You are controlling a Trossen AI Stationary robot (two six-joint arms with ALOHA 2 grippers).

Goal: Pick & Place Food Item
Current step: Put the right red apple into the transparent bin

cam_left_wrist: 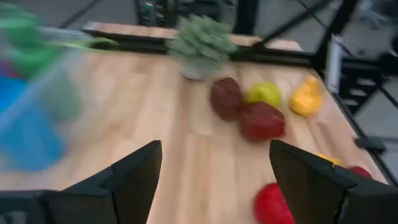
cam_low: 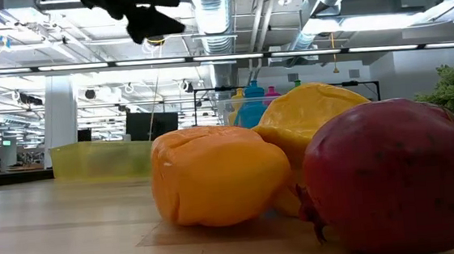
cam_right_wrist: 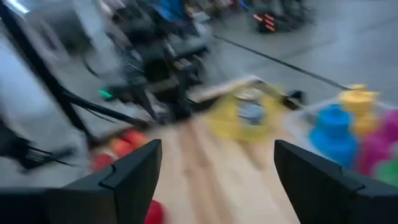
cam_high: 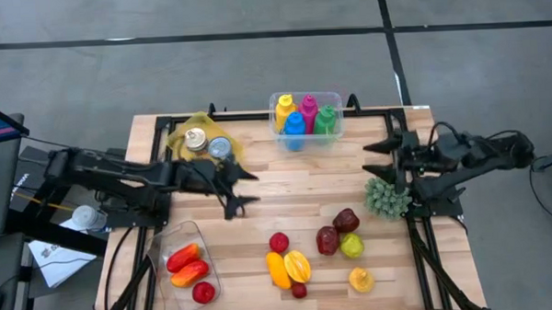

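Right up close in the low view: dark red pomegranate [cam_low: 393, 175] and orange pepper [cam_low: 219, 175] on the wooden worktop [cam_high: 260, 215], near edge, right of the clear tray [cam_high: 165, 269] holding red peppers [cam_high: 186, 266]. Left gripper [cam_high: 240, 187] hanging mid-worktop, fingers spread wide, nothing in them. Right gripper [cam_high: 377, 161] same deal, moving at the right edge by the green plant [cam_high: 388, 199].

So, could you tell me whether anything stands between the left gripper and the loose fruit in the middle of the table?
Nothing visible does. The left gripper, jaws open and empty, hangs above bare wood, with open table between it and the red fruit.
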